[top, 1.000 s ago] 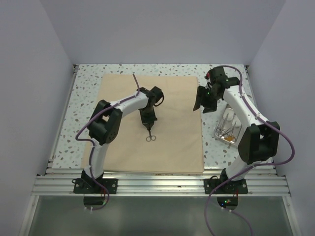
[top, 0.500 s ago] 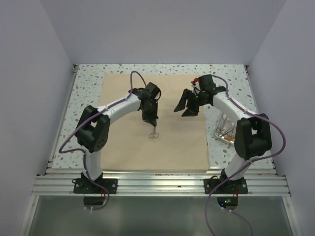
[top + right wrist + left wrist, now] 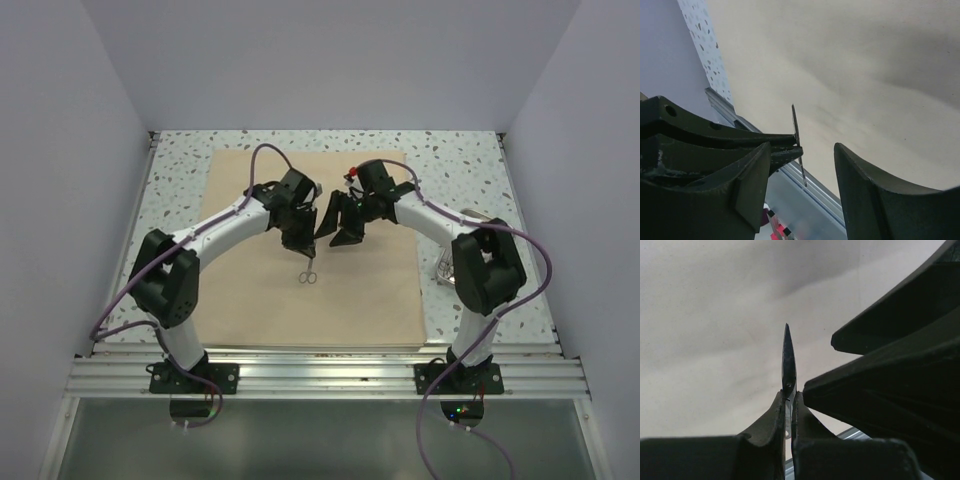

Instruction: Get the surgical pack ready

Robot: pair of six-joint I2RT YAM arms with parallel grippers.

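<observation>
We see the large tan-beige fabric sheet (image 3: 250, 300) lying spread flat on the white speckled table (image 3: 170, 190), covering most of its middle, with its near edge close to the metal rail at the front. Both arms reach in over the far half of the sheet. The left gripper (image 3: 299, 248) has its jaws pressed together on a pair of thin silver scissors (image 3: 307, 276), whose finger rings hang out below the jaws toward the near side. In the left wrist view we see the flat of the scissors' blades, pinched between the two dark fingers (image 3: 767, 425). We cannot tell whether they touch the fabric. The right gripper (image 3: 338, 228) hovers just beside the left one, its jaws standing apart and holding nothing. A small shiny steel tray (image 3: 441, 270) sits on the table off the sheet's right edge, mostly hidden behind the right arm
</observation>
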